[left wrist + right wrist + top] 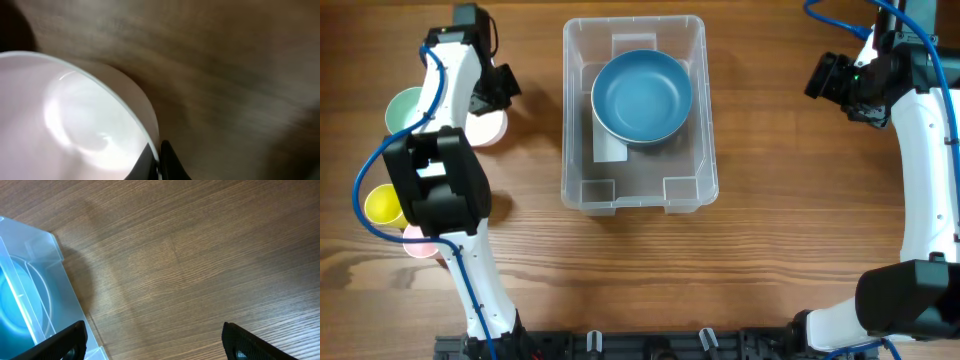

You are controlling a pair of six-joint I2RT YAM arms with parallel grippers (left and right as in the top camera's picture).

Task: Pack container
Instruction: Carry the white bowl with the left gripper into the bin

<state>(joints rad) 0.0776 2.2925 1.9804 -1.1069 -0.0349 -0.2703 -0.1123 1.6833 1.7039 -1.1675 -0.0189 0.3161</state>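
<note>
The clear plastic container (576, 130) stands at the top middle of the table with a blue bowl (642, 95) inside it. My left gripper (488, 108) is at the far left, shut on the rim of a pale pink bowl (488, 130). The left wrist view shows its jaws (159, 162) pinching that bowl's rim (75, 120). My right gripper (823, 76) is open and empty over bare wood to the right of the container. In the right wrist view its fingers (155, 335) are wide apart, with the container's corner (45, 260) and the blue bowl (10, 305) at the left edge.
A light green bowl (402, 108) sits left of the pink bowl, partly under my left arm. A yellow cup (382, 205) and a pink cup (418, 243) lie further toward the front left. The tabletop is brown wood.
</note>
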